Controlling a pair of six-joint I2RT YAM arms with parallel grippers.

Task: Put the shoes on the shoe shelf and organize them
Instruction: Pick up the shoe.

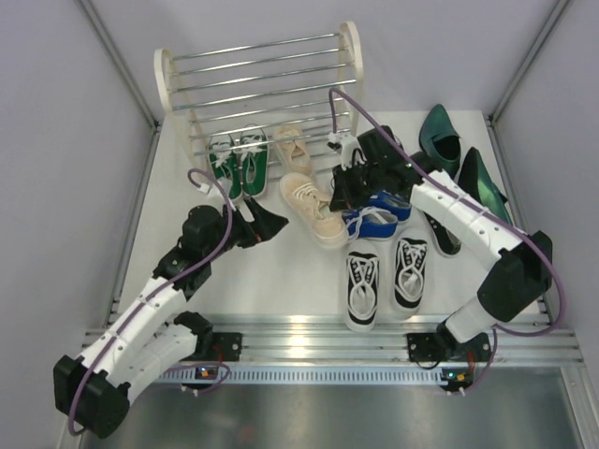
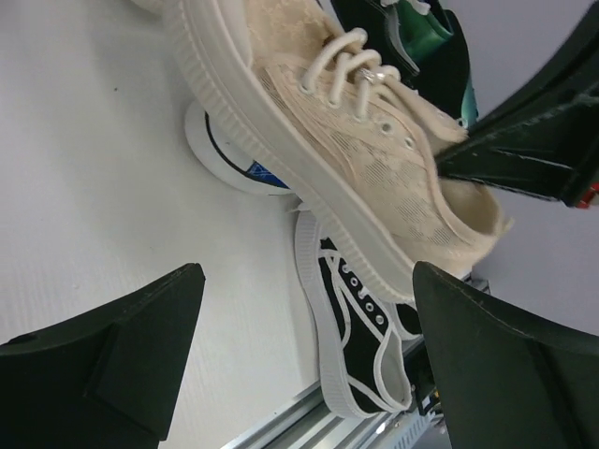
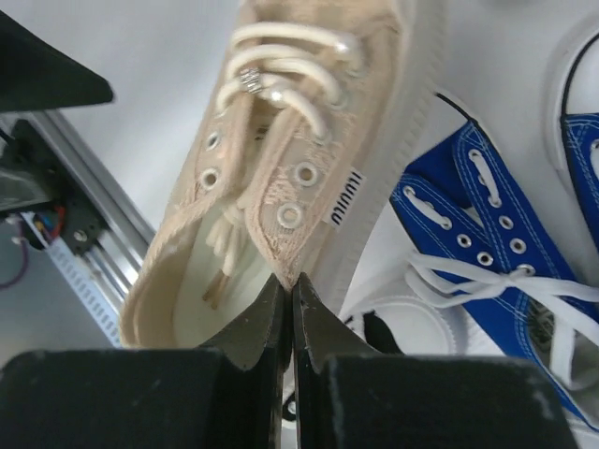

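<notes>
My right gripper [image 3: 292, 285] is shut on the collar edge of a beige lace-up sneaker [image 3: 281, 168]. That sneaker [image 1: 314, 208] lies in front of the shoe shelf [image 1: 262, 65]; in the left wrist view the beige sneaker [image 2: 374, 159] looks tilted, its middle over a blue sneaker. My left gripper [image 1: 267, 224] stands open just left of the sneaker, and the left gripper [image 2: 309, 281] has nothing between its fingers. A green pair [image 1: 239, 164] and the other beige sneaker [image 1: 292, 145] sit at the shelf's lowest rods.
Blue sneakers [image 1: 379, 217] lie under my right arm. A black-and-white pair [image 1: 379, 276] sits near the front rail, one black-and-white shoe [image 2: 365, 327] lying beyond my left fingers. Dark green dress shoes [image 1: 459, 150] lie at the right, by the wall.
</notes>
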